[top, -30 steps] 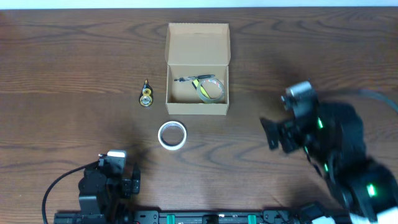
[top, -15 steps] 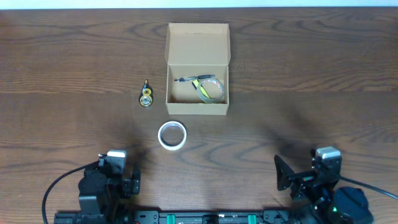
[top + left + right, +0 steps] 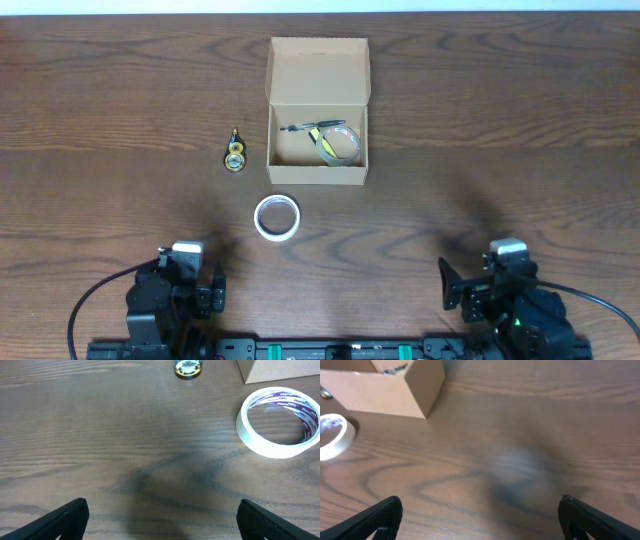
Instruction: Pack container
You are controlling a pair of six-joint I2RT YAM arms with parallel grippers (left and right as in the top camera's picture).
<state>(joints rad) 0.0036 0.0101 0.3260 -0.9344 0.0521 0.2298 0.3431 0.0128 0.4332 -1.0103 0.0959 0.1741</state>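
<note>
1. The container (image 3: pixel 318 110) sits on the tabletop (image 3: pixel 100 120) about midway between the left and right edges and closer to the far edge. It is open, and its lid flap (image 3: pixel 318 65) is laid back toward the far edge.
2. Inside the container, a pen (image 3: pixel 305 127) lies across the floor. A clear tape roll (image 3: pixel 340 143) leans in the right-hand part, beside the pen's tip.
3. A white tape roll (image 3: pixel 277 218) lies flat on the wood near the container's near-left corner, apart from the wall. Purple print shows on its inner face in the left wrist view.
4. A small yellow-and-black item (image 3: pixel 235 155) rests just left of the container's left wall, not touching it. Its exact kind cannot be told.
5. The left gripper (image 3: pixel 160 515) is parked at the near edge toward the left corner. Its fingers (image 3: pixel 65 520) are spread wide and hold nothing. The white tape roll lies ahead of it to its right, between it and the container.
6. The right gripper (image 3: pixel 480 515) is at the near edge toward the right corner, with its jaws spread wide and empty. Bare wood lies ahead of it. The container's corner and the white tape roll show at the far left of its view.
</note>
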